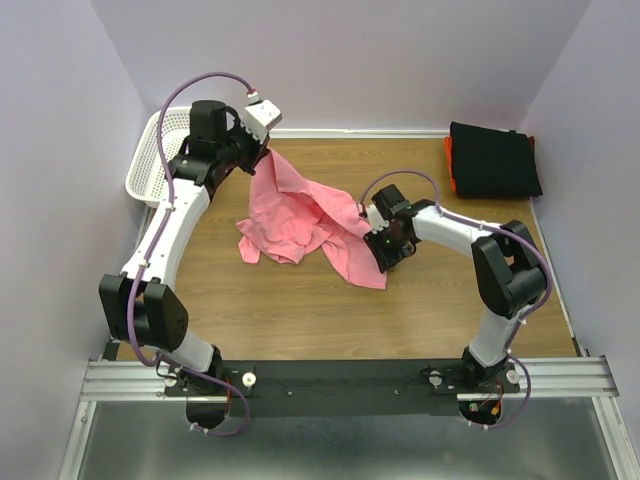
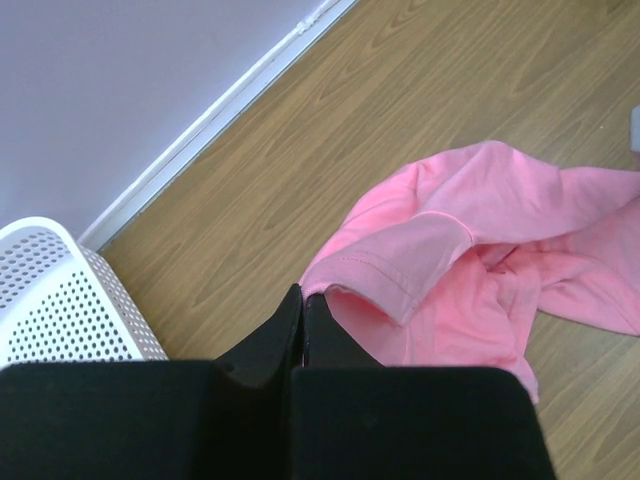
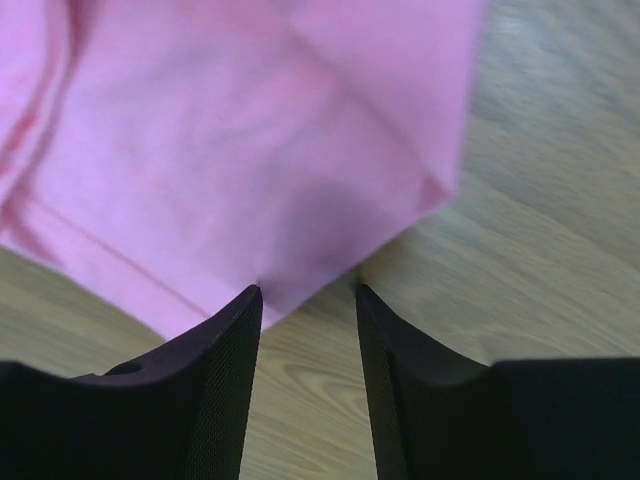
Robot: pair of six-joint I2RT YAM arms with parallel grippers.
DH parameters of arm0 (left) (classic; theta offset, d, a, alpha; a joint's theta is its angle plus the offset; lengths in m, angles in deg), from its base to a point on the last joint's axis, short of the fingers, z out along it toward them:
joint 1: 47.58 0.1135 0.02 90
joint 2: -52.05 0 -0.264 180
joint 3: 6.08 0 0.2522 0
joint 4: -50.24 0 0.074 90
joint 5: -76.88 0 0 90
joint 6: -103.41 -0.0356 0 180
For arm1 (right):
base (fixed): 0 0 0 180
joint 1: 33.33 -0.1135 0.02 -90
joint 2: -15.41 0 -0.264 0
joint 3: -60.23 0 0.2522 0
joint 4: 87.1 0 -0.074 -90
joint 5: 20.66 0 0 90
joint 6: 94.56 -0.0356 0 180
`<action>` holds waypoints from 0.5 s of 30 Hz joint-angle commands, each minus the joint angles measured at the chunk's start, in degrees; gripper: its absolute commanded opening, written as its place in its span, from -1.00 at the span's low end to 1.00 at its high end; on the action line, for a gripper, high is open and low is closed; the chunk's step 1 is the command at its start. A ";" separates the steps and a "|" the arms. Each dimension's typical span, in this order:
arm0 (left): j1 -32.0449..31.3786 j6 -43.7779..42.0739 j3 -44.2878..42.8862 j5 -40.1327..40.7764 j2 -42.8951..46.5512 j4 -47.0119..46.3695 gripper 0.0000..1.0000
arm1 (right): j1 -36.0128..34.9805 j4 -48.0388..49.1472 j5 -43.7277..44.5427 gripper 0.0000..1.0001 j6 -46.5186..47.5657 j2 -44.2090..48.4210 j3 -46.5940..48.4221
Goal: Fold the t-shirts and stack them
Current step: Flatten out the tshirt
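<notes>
Hanging from the clenched left end effector (image 2: 303, 305) by what seems a thin hem pinch, the pink t-shirt (image 1: 300, 215) trails crumpled onto the tabletop (image 1: 300, 310). Meanwhile the right end effector (image 3: 308, 292) stands released, jaws apart at a lower corner. That pinch could slip; closing short would miss fabric.

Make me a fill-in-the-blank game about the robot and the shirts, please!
1. The crumpled t-shirt lying in the middle is ____ in colour.
2. The left gripper is pinched ____ on an edge of it.
3. The right gripper has its fingers ____ at the shirt's lower corner.
4. The folded t-shirt in the far right corner is ____ in colour.
Missing words: pink; shut; open; black.
</notes>
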 commanded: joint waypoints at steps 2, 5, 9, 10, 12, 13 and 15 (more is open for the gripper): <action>1.34 0.71 0.32 1.05 -0.19 -2.14 -1.00 | 4.04 -1.13 13.51 0.00 4.66 -4.49 -0.83; 1.69 1.06 0.58 0.61 -0.28 -2.40 -1.00 | 8.17 -0.08 15.62 -0.02 7.39 -7.30 1.98; 1.69 1.76 0.84 -0.27 -0.45 -2.58 -1.00 | 12.57 -0.07 15.63 -0.03 8.10 -9.94 9.71; 1.69 1.76 0.93 -0.45 -0.37 -2.58 -1.00 | 12.58 -0.68 13.54 -0.03 7.92 -8.46 10.42; 1.69 1.68 1.37 -0.45 -0.28 -2.49 -1.00 | 12.58 -1.48 10.11 -0.03 7.14 -6.61 11.47; 1.69 1.59 1.37 -0.45 -0.28 -2.49 -1.00 | 12.58 -3.22 8.70 -0.03 6.70 -5.99 11.74; 1.69 1.68 1.63 -0.80 -0.19 -2.49 -1.00 | 12.58 -4.64 5.96 -0.01 5.64 -3.80 11.74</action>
